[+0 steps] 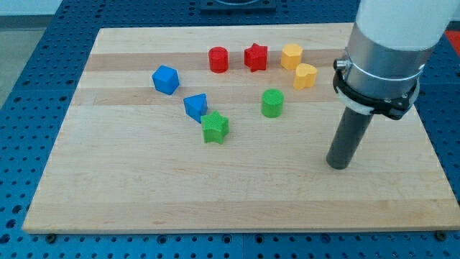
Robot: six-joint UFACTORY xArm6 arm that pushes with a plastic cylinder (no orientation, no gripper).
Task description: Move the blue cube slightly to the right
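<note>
My tip [338, 164] rests on the bench [237, 208] toward its right edge, closer to the near edge than the far edge, with no block touching it. There are no jaws here to be wide or narrow: the arm ends in a plain dark rod, and it holds nothing.

Nearest to the tip is the green cylinder [272, 103], up and to the view's left. Beyond it, near the far edge, stand the yellow heart-shaped block [305, 75], the yellow hexagonal block [291, 55], the red star [255, 57] and the red cylinder [218, 59]. Further left lie the green star [215, 127] and, touching or just beside it, a blue wedge-like block [195, 106].

The blue cube [165, 79] sits furthest from the tip, toward the far left part of the bench, standing apart from the others.

What matters for the move: the cube lies well to the left of the tip, so the tip is on the wrong side. I judge it must travel round to the cube's left face before pushing rightward, steering clear of the blue wedge-like block and green star.
</note>
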